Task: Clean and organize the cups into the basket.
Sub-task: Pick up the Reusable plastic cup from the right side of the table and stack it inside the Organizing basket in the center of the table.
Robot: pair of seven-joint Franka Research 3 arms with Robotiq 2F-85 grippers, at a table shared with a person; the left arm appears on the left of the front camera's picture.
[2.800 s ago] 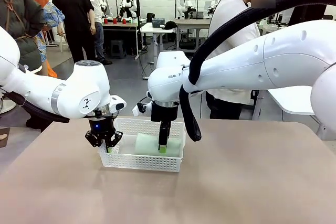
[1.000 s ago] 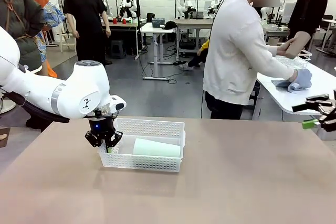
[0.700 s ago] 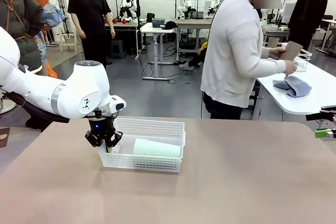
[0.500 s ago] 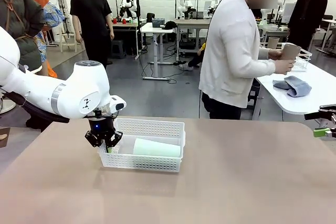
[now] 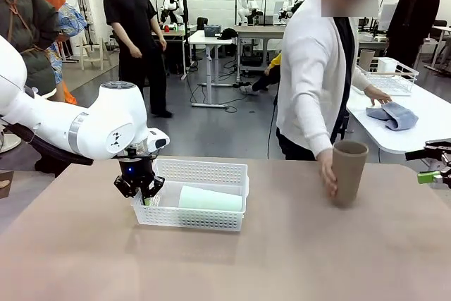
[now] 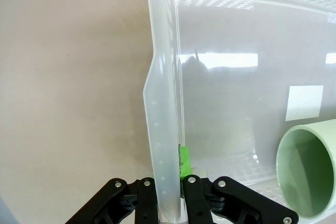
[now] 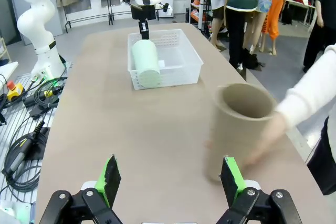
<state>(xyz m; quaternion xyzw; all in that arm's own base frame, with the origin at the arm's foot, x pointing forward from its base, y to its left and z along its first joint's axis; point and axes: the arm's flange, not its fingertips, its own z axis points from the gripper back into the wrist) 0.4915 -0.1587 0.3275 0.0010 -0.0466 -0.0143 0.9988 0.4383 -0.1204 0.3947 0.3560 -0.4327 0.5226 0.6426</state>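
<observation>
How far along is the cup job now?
Done: the mint green cup lies in the basket. In hand: the left gripper is shut on the basket's wall; a person's hand holds a tan cup upright on the table, ahead of the open right gripper. Left: that cup goes in.

At bottom centre the left gripper (image 6: 169,184) clamped the wall of the basket (image 6: 164,98); a mint cup (image 6: 310,169) lay inside at lower right, table (image 6: 68,77) at left.

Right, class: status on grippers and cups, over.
Left gripper shut on basket wall. Right gripper open. Green cup lying in basket; brown cup upright, person's hand on it.
</observation>
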